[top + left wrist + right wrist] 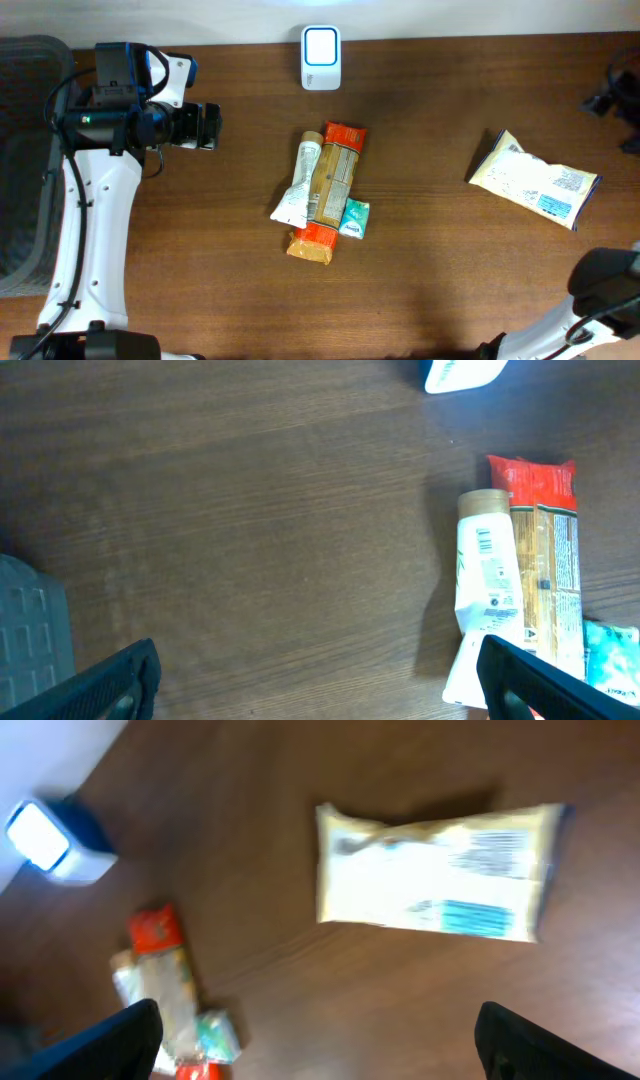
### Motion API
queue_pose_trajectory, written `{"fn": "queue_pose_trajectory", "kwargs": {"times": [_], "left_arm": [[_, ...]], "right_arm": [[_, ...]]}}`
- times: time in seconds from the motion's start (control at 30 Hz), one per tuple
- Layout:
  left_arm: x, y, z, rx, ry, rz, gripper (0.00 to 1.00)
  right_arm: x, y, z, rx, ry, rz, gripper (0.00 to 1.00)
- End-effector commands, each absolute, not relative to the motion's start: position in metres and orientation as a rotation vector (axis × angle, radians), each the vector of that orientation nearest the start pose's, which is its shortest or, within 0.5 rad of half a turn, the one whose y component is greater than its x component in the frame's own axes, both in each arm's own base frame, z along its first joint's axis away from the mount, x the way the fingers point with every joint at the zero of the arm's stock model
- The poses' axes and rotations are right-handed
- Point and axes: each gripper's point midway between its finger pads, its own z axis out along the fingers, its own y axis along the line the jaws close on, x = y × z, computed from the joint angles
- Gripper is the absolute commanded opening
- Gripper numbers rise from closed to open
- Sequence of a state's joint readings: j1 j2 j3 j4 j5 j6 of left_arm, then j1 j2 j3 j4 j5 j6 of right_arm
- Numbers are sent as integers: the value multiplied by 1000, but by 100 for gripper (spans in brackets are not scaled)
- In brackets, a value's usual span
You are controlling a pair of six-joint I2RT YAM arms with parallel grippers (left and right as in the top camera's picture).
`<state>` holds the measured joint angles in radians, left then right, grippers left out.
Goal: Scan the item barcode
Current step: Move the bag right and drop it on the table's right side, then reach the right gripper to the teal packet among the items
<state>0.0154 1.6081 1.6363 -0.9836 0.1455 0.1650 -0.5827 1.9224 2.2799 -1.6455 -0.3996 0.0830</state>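
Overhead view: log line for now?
left gripper open, empty | right gripper open, empty | cream packet right side | three-item pile centre | white scanner far edge

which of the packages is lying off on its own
The pale yellow pouch with the blue label, at the right; the white tube, orange packet and teal sachet lie bunched together.

White links, black joints, thin black cables and a blue-trimmed wrist make up the left arm (pixel 90 230), ending in a black left gripper (pixel 214 127)
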Motion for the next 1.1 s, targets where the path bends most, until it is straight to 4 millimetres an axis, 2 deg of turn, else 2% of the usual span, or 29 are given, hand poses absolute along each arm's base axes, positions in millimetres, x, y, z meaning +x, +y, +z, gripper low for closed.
{"fn": "queue_pose_trajectory", "kwargs": {"times": [0.0, 0.07, 0.1, 0.17, 0.2, 0.23, 0.33, 0.4, 0.47, 0.57, 0.63, 0.67, 0.7, 0.73, 0.77, 0.9, 1.07], "left_arm": [[415, -17, 253, 257, 2481, -103, 99], [415, -17, 253, 257, 2480, -103, 99], [415, -17, 253, 257, 2481, -103, 99], [415, -17, 253, 257, 2481, -103, 99], [415, -17, 253, 257, 2481, -103, 99], [415, -17, 253, 257, 2481, -103, 99], [415, -17, 253, 257, 2481, -103, 99], [415, -17, 253, 257, 2481, -103, 99], [415, -17, 253, 257, 2480, -103, 99], [415, -17, 253, 257, 2481, -103, 99], [415, -17, 253, 257, 2480, -104, 99], [415, -17, 253, 257, 2480, -104, 99], [415, -17, 253, 257, 2481, -103, 99], [415, -17, 253, 257, 2481, -103, 99], [415, -17, 253, 257, 2481, -103, 99], [415, -17, 253, 257, 2481, -103, 99], [415, -17, 253, 257, 2481, -103, 99]], "right_arm": [[383, -92, 286, 583, 2638, 609, 99], [394, -48, 275, 432, 2696, 656, 100], [399, -27, 268, 361, 2718, 671, 97], [402, 6, 256, 254, 2766, 680, 95], [401, 26, 243, 195, 2816, 657, 94], [397, 42, 228, 189, 2873, 615, 87], [386, 91, 192, 108, 2973, 617, 83], [368, 130, 153, 38, 3057, 603, 80], [351, 154, 125, -51, 3107, 597, 80], [328, 162, 87, 23, 3195, 490, 79], [316, 168, 60, 134, 3223, 471, 74], [311, 170, 49, 194, 3228, 469, 67], [308, 172, 40, 239, 3230, 473, 52], [304, 174, 32, 265, 3228, 478, 42], [304, 175, 28, 265, 3223, 485, 36], [304, 177, 26, 261, 3218, 495, 36], [303, 189, 14, 235, 3183, 518, 34]]}}
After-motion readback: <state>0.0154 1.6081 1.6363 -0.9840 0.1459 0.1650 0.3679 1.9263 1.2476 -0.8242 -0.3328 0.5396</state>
